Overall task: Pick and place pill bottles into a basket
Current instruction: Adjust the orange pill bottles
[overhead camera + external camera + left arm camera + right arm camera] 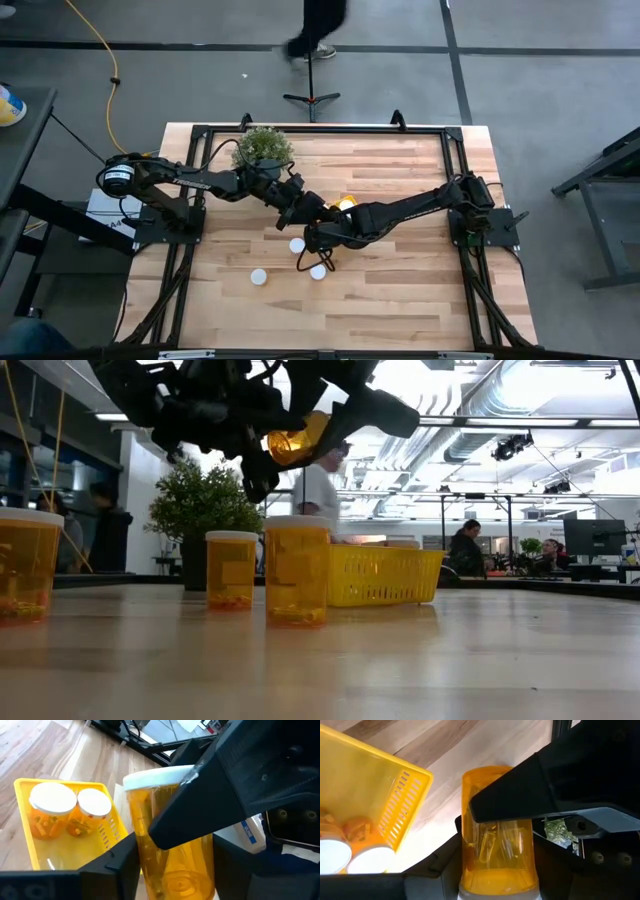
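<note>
Orange pill bottle [170, 835] between both hands

One pill bottle [167, 830] held aloft, two in yellow basket [30, 820], three standing on table

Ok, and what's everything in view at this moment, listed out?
standing pill bottles: three, orange with white caps, on the table in front of the basket
pill bottles in basket: two, same colours, side by side
raised pill bottle: one, orange, in the air between both grippers
basket: one, yellow, mid-table
potted plant: one, green, at the table's far edge
table: one, light wood
tripod stand: one, black, on the floor beyond the table
people: several, in the room behind
left gripper: dark, at the raised bottle
right gripper: dark, gripping the raised bottle
</note>
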